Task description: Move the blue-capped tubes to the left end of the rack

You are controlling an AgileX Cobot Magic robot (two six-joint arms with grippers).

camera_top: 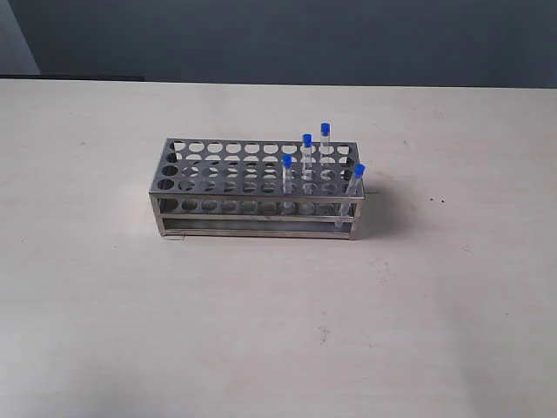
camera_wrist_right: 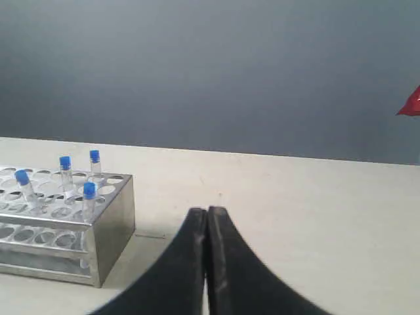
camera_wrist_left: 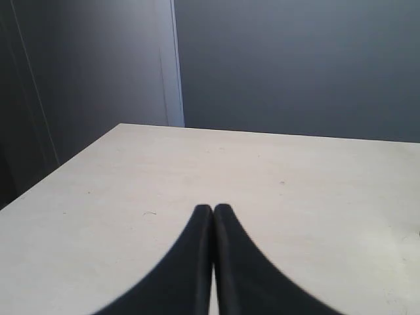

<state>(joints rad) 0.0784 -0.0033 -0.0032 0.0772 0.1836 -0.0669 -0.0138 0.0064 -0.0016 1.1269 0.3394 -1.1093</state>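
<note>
On my left, the left gripper (camera_wrist_left: 213, 209) has its fingers pressed together with nothing between them, looking out over bare table (camera_wrist_left: 295, 177) — the rack is out of that camera's sight. Mid-table stands the rack (camera_top: 257, 231), its left-end holes all vacant. The blue-capped tubes (camera_top: 306, 152) cluster at its right end, three upright and the front-corner tube (camera_top: 355, 185) leaning. On my right, the right gripper (camera_wrist_right: 207, 211) is likewise closed and empty, well away from the rack, which stands ahead to its left. I judge this the very start: no tube in hand, none relocated. Next I'd open the right jaws, come down over one blue cap and lift straight up — the neighbours stand close, so a clean vertical pull matters.
</note>
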